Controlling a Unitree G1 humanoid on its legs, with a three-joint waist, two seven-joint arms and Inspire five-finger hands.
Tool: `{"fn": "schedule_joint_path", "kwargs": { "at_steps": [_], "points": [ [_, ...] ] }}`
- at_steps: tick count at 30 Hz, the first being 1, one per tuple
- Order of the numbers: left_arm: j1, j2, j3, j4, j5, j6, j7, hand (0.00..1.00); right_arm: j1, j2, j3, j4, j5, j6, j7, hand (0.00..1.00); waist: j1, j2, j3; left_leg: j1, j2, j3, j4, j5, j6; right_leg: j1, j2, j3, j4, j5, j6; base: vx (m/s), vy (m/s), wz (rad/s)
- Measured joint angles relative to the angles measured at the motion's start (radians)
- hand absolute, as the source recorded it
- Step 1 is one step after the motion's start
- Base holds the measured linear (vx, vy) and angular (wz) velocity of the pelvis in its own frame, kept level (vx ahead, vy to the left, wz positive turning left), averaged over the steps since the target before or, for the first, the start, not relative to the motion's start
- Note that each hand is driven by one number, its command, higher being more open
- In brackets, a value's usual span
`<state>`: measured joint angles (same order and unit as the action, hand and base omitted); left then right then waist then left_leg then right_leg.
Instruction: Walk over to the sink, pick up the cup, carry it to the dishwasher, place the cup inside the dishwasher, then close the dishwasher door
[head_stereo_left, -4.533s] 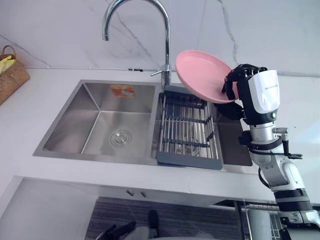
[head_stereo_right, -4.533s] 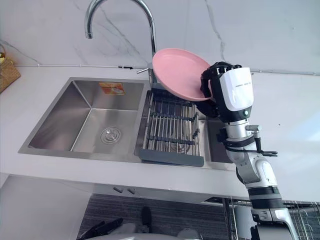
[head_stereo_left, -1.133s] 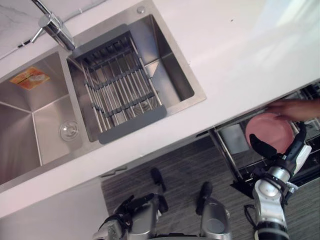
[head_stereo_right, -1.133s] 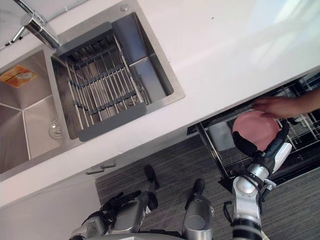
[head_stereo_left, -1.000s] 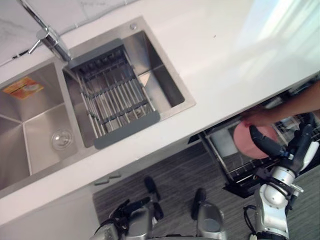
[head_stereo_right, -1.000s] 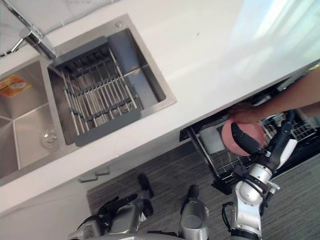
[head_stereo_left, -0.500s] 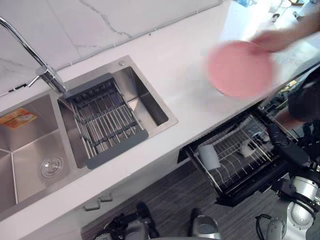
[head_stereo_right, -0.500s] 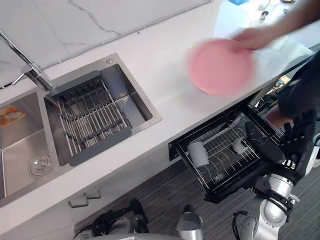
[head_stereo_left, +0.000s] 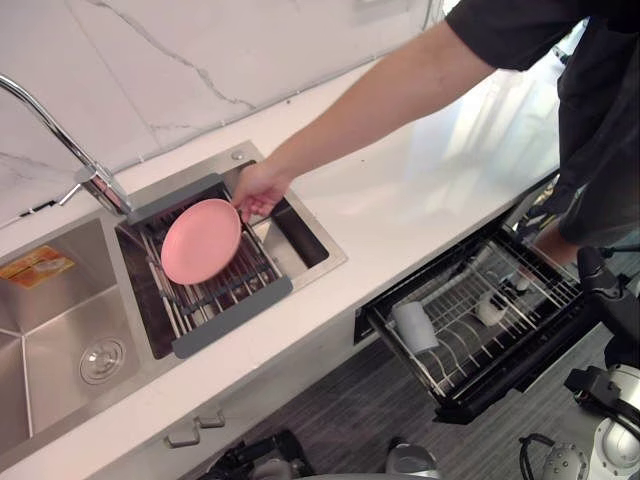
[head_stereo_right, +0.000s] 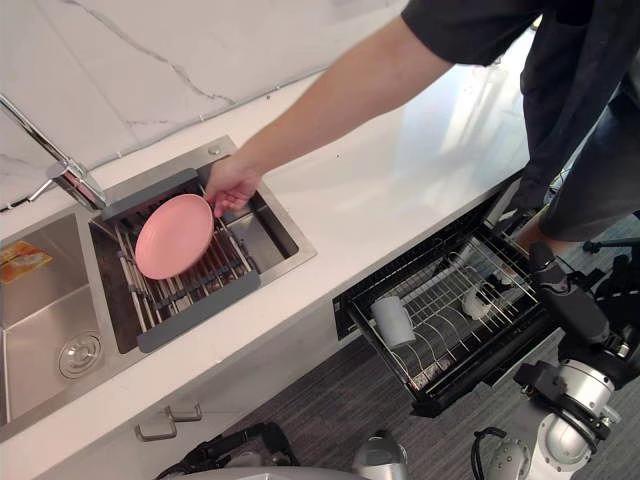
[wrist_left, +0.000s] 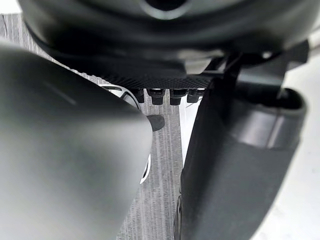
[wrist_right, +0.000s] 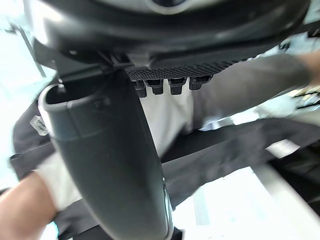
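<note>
Over the sink rack (head_stereo_left: 232, 302) a person's hand (head_stereo_left: 258, 190) holds a pink plate (head_stereo_left: 200, 240); beside the open dishwasher (head_stereo_left: 478, 390) the right hand (head_stereo_right: 570, 298) hangs spread, empty.

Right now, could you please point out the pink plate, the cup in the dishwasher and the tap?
pink plate (head_stereo_left: 200, 240), left eye view, middle of its face.
cup (head_stereo_left: 413, 327), left eye view, its side.
tap (head_stereo_left: 98, 183), left eye view, its base.

I saw the right hand (head_stereo_right: 572, 305) was matte black with a smooth rounded thumb; its wrist (head_stereo_right: 580, 392) silver-grey with ringed joints. Person (head_stereo_right: 470, 25) wore a dark short-sleeved top.
</note>
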<state>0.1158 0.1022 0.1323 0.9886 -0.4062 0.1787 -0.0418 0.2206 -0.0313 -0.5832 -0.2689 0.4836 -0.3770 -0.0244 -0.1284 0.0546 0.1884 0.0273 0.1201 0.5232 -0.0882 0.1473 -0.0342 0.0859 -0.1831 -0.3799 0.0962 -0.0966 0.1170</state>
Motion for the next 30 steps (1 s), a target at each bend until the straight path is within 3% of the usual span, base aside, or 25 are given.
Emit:
{"fn": "schedule_joint_path", "kwargs": {
  "at_steps": [10, 13, 23, 25, 28, 29, 30],
  "points": [
    [0.018, -0.018, 0.029, -0.003, -0.008, -0.036, 0.001, 1.00, -0.044, -0.008, 0.144, -0.098, 0.006, 0.024, 0.102, 1.00, 0.009, 0.000, -0.022, -0.006, -0.007, -0.047, -0.003, 0.011, 0.007, 0.022, -0.002, -0.041, -0.005, 0.003, 0.002, 0.00, 0.005, 0.13],
    [0.024, -0.026, 0.017, -0.017, -0.009, -0.078, 0.000, 1.00, -0.073, -0.022, 0.222, -0.091, 0.003, 0.053, 0.124, 1.00, 0.041, 0.001, -0.027, -0.012, -0.008, -0.057, 0.018, 0.004, 0.010, 0.023, -0.003, -0.043, -0.006, 0.006, 0.004, 0.01, 0.005, 0.04],
    [0.034, -0.020, -0.017, -0.041, -0.008, -0.086, 0.002, 1.00, -0.144, -0.086, 0.359, -0.013, -0.103, 0.093, 0.125, 1.00, 0.081, -0.009, -0.039, 0.017, -0.040, -0.076, -0.006, 0.004, 0.020, 0.056, -0.027, -0.063, -0.006, 0.009, 0.013, 0.01, 0.025, 0.06],
    [0.038, -0.015, -0.024, -0.045, -0.009, -0.089, 0.002, 1.00, -0.147, -0.091, 0.372, 0.012, -0.133, 0.103, 0.117, 1.00, 0.087, -0.022, -0.038, 0.013, -0.058, -0.092, -0.006, -0.001, 0.020, 0.046, -0.049, -0.080, 0.028, -0.015, 0.019, -0.01, 0.061, 0.26],
    [0.045, 0.002, -0.025, -0.057, -0.008, -0.093, 0.001, 1.00, -0.150, -0.091, 0.377, 0.057, -0.174, 0.107, 0.077, 1.00, 0.094, -0.061, -0.050, 0.005, -0.117, -0.159, 0.003, -0.011, 0.033, 0.024, -0.129, -0.130, 0.140, -0.090, 0.030, 0.04, 0.075, 0.55],
    [0.048, 0.007, -0.025, -0.070, -0.008, -0.096, 0.006, 1.00, -0.150, -0.091, 0.376, 0.070, -0.189, 0.111, 0.050, 1.00, 0.108, -0.075, -0.053, -0.004, -0.139, -0.192, 0.011, -0.026, 0.050, 0.021, -0.152, -0.140, 0.179, -0.100, 0.017, 0.12, 0.067, 0.54],
    [0.048, 0.007, -0.024, -0.070, -0.007, -0.099, 0.016, 1.00, -0.155, -0.096, 0.380, 0.091, -0.203, 0.114, 0.035, 1.00, 0.112, -0.082, -0.050, -0.008, -0.146, -0.220, 0.008, -0.033, 0.067, -0.016, -0.170, -0.101, 0.297, -0.093, -0.042, 0.11, 0.088, 0.61]
  ]
}}
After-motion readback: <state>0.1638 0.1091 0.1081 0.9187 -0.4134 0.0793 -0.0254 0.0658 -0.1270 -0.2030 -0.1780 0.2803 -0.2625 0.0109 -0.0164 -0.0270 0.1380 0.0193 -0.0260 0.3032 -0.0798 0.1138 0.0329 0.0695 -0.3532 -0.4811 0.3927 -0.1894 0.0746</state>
